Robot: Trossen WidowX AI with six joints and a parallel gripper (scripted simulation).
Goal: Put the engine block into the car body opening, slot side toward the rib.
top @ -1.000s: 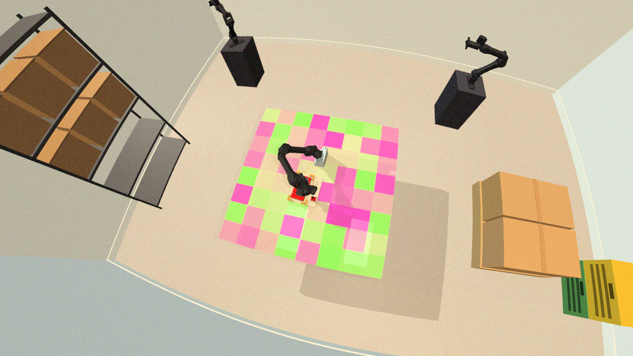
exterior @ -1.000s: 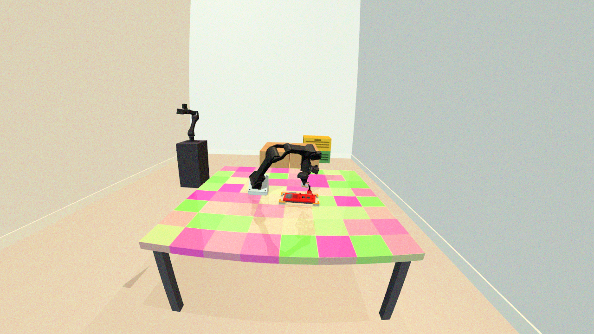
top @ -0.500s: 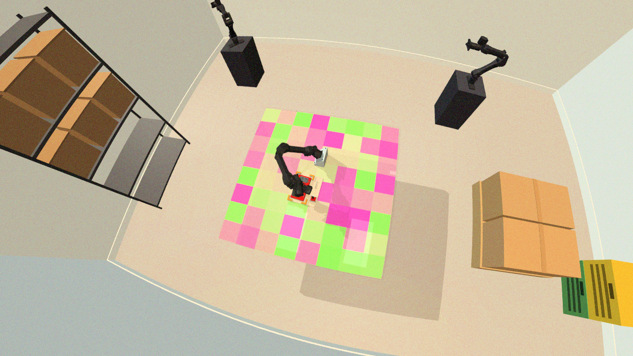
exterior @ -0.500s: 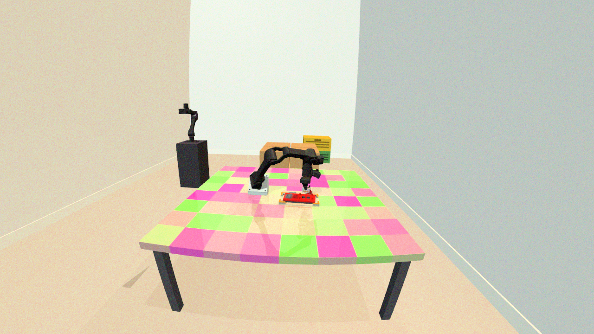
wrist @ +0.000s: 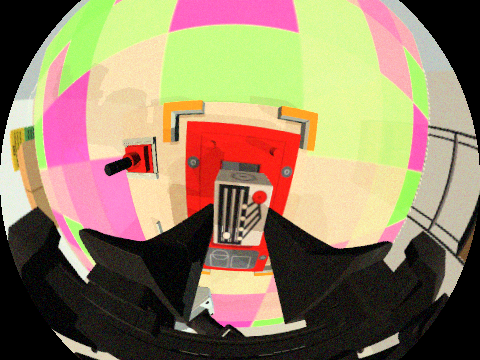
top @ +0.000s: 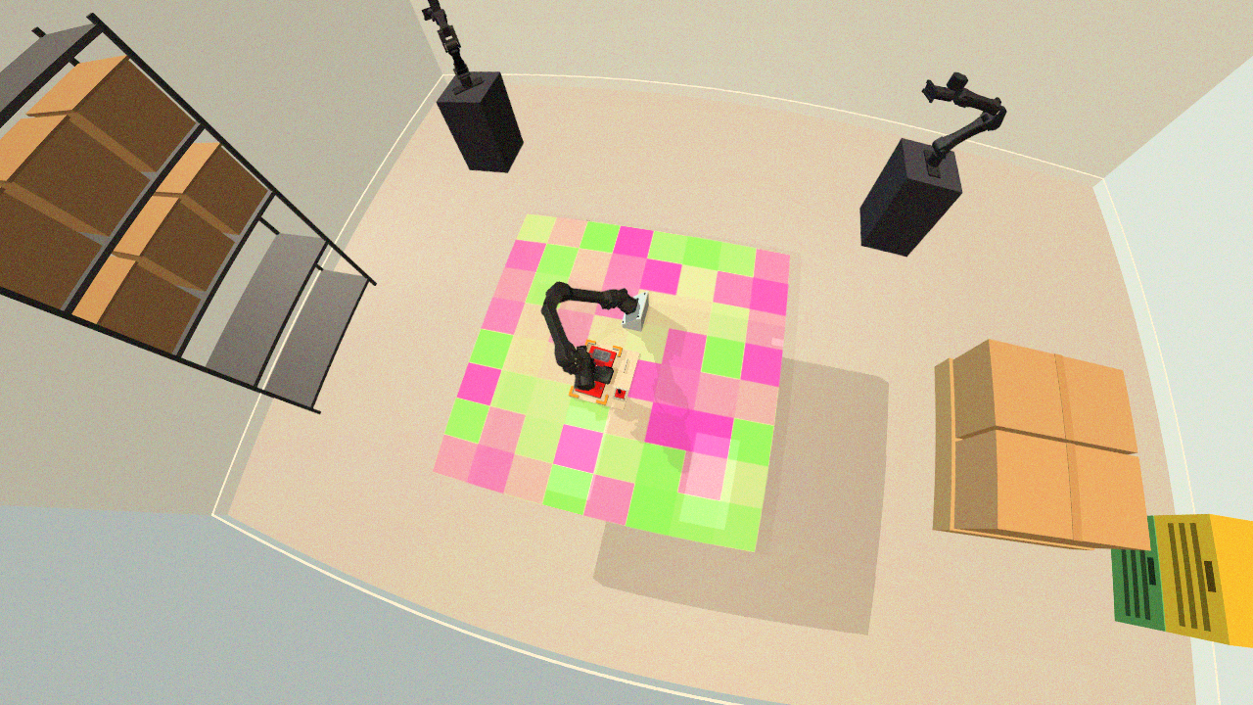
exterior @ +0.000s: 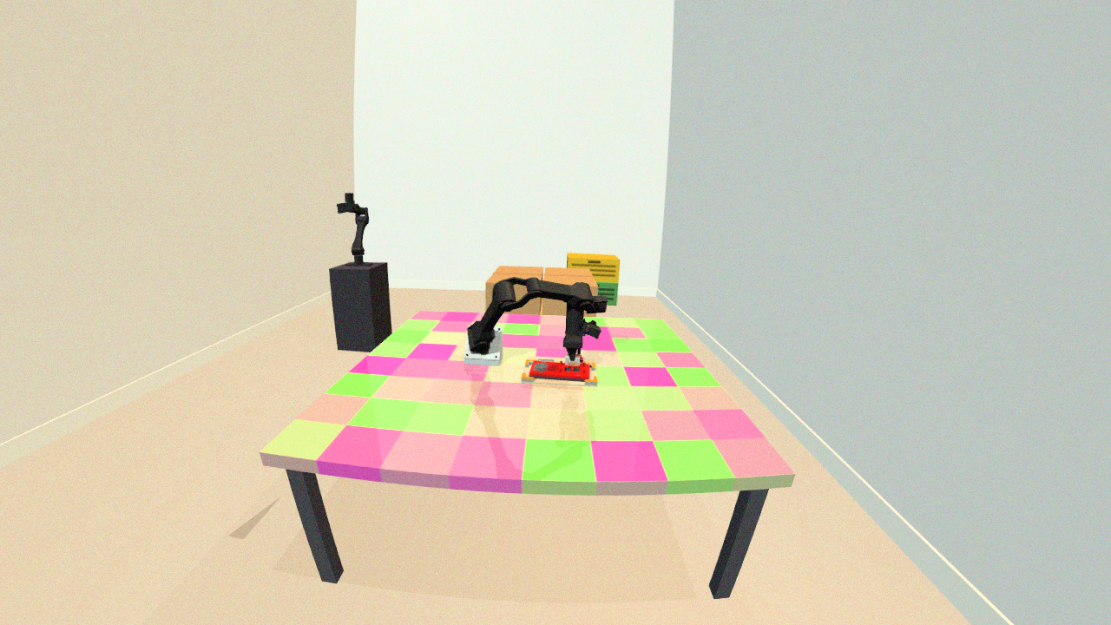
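Note:
The red car body (top: 602, 352) (exterior: 555, 371) (wrist: 200, 142) lies flat between orange corner brackets. My gripper (exterior: 573, 357) (wrist: 239, 211) points down over it and is shut on the grey engine block (exterior: 573, 361) (wrist: 243, 210). The block is upright, with a striped face and a red dot towards the wrist camera. It is at the opening (wrist: 240, 166), whose dark far part shows just beyond the block's top in the wrist view. The rest of the opening and the block's underside are hidden. I cannot tell whether the block's lower end is inside it, nor see the rib.
A small red part (top: 620, 394) (wrist: 134, 159) with a black handle stands in a pale holder beside the car body. Orange corner brackets (wrist: 182, 107) (wrist: 310, 127) stand close around the body. The arm's white base (top: 634, 310) (exterior: 483, 357) is on the chequered table (exterior: 435, 458).

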